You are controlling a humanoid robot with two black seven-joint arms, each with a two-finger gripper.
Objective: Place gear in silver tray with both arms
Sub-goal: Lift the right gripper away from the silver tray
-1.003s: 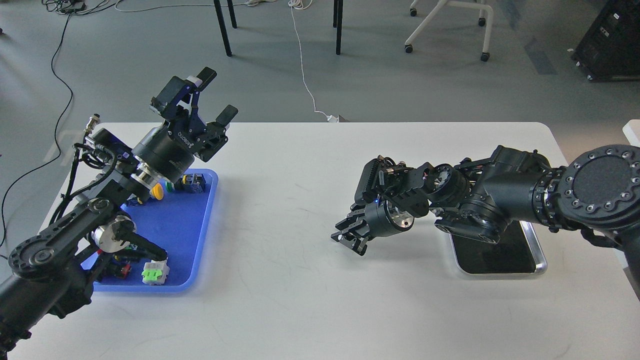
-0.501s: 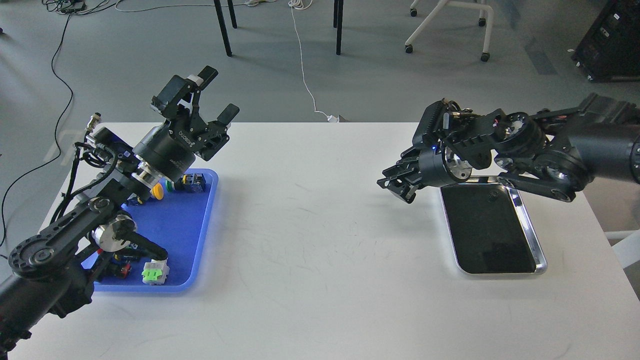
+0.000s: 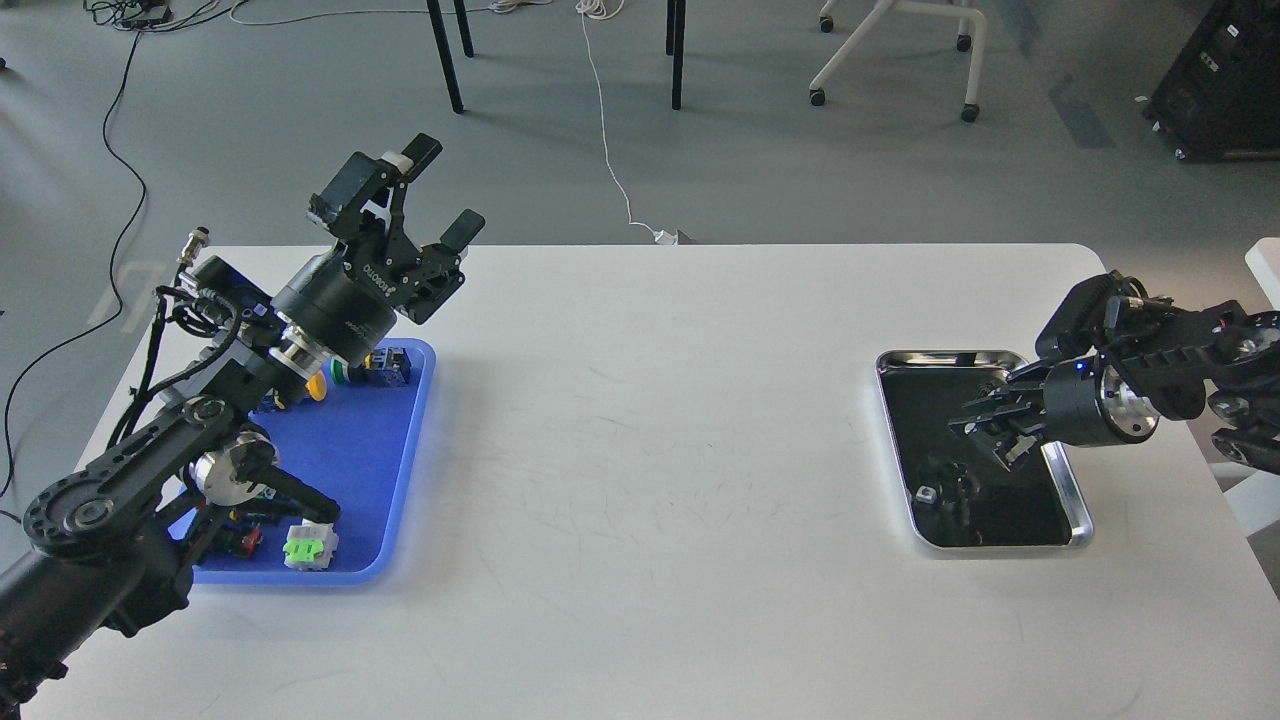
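The silver tray (image 3: 1079,519) lies on the right side of the white table. Its dark floor mirrors my right arm. My right gripper (image 3: 985,428) hovers low over the middle of the tray, pointing left. It is dark and I cannot tell its fingers apart. I cannot make out a gear in it or in the tray; a small pale spot (image 3: 925,492) shows on the tray floor. My left gripper (image 3: 440,192) is open and empty, raised above the far end of the blue tray (image 3: 350,450).
The blue tray at the left holds several small parts, among them a yellow button (image 3: 317,385), a dark blue block (image 3: 390,365) and a green-and-white connector (image 3: 308,548). Chair and table legs stand on the floor beyond the table's far edge.
My right arm swung from the table's middle to the right and drew back; its gripper now sits over the silver tray. My left gripper shifted only slightly.
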